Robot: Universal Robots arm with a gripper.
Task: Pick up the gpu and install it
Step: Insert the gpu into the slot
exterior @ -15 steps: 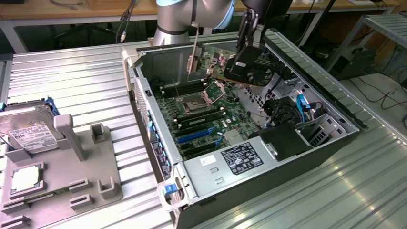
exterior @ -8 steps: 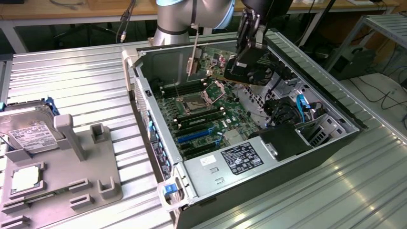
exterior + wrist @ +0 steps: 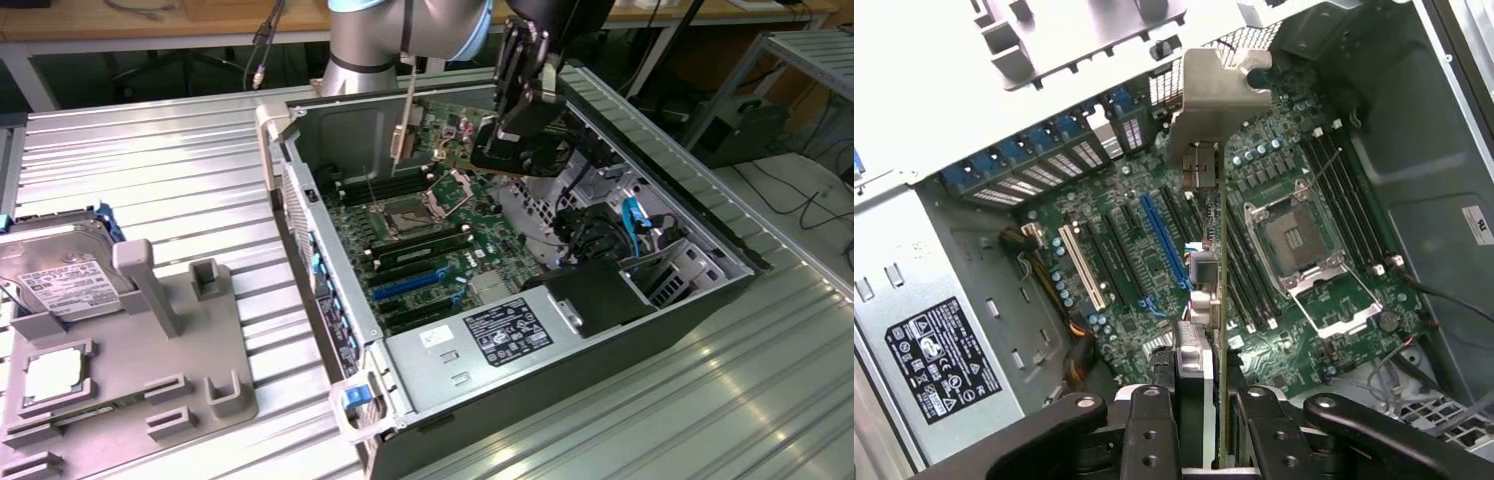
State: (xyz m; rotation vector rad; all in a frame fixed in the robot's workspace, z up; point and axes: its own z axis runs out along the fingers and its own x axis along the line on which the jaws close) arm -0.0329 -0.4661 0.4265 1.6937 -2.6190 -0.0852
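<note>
- Exterior view's left: hard drive and CPU chip parked in grey holder on desk, well apart from the work; no hazard there.
- Middle: open case, motherboard exposed; blue slot packed close among other slots, so easy to land in the wrong one.
- gpu hanging edge-down over the board, not seated, bracket toward the rear wall; any tilt likely to jam the connector or snag the bracket on the frame.
- Right: gripper, fingers clamped on the gpu's thin faces; narrow hold, so may pivot or slip under push-down force and strike the open CPU socket just beside.
</note>
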